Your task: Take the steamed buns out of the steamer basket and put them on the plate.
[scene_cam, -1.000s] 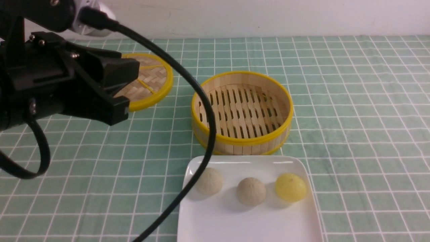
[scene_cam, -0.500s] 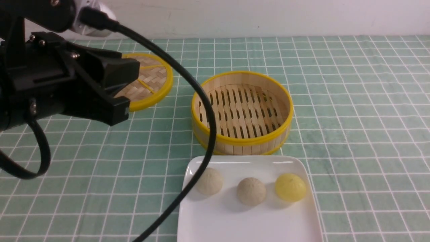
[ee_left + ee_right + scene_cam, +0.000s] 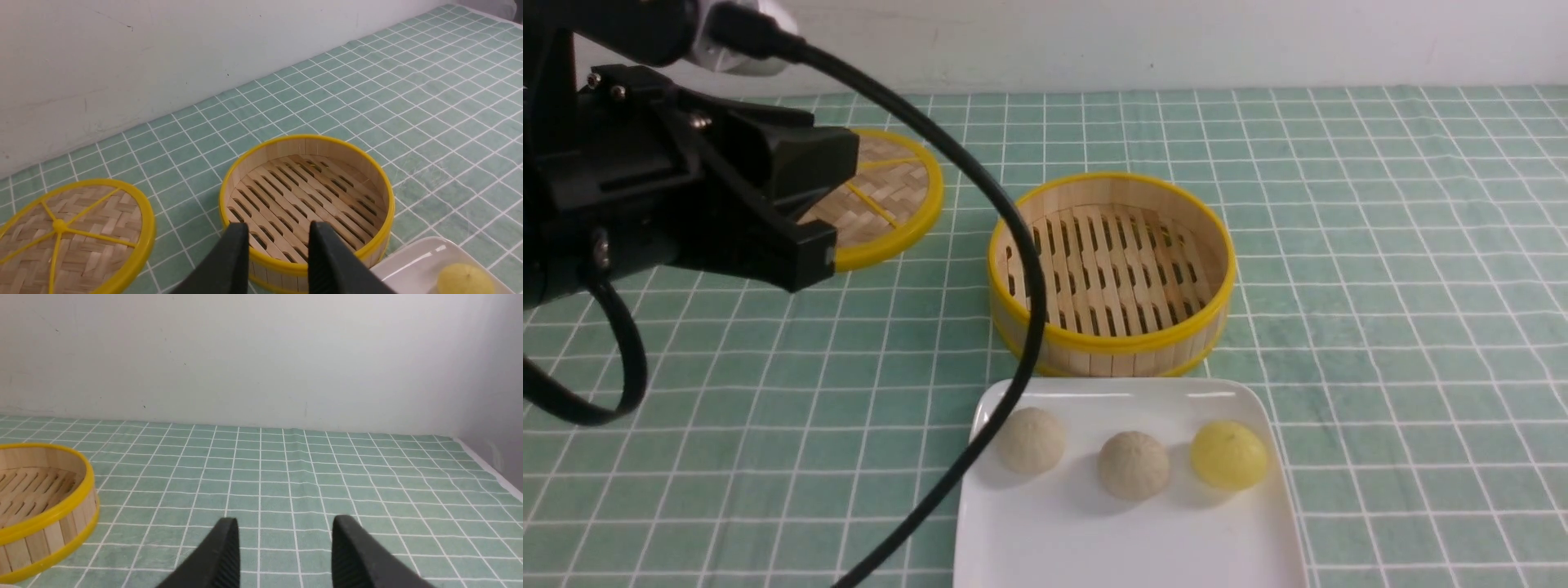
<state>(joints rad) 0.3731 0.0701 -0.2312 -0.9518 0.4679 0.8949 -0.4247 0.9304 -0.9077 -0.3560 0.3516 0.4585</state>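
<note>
1. The left gripper (image 3: 278, 224) is released, its jaws standing apart; the right gripper (image 3: 286, 519) is released too, jaws parted over a view of open bench (image 3: 1405, 327)
2. All three steamed buns lie on the plate (image 3: 1127, 547), well apart from both grippers: one beige bun (image 3: 1031, 441) at the far left corner, another beige bun (image 3: 1134, 465) near the middle of the far half, and the yellow bun (image 3: 1229, 456) toward the far right corner
3. The buns sit separate from each other, with bare plate between them and a broad stretch of it on the near side
4. The steamer basket (image 3: 1111, 343) stands upright just beyond the plate's far edge; whether they touch, I cannot tell
5. The woven lid (image 3: 915, 237) lies to the far left of the basket, with a strip of bench between, partly hidden by the black left arm (image 3: 686, 180)
6. A thick black cable (image 3: 1033, 278) curves across the front view, overlapping the basket's left side and the plate's left edge; open bench spreads right of the plate and basket, back to the pale wall (image 3: 1258, 41)
7. The plate is smooth, glossy white, with rounded corners; the basket is round bamboo with a slatted floor and yellow bands; the buns are small, matt domes; a green cover with a pale grid dresses the bench
</note>
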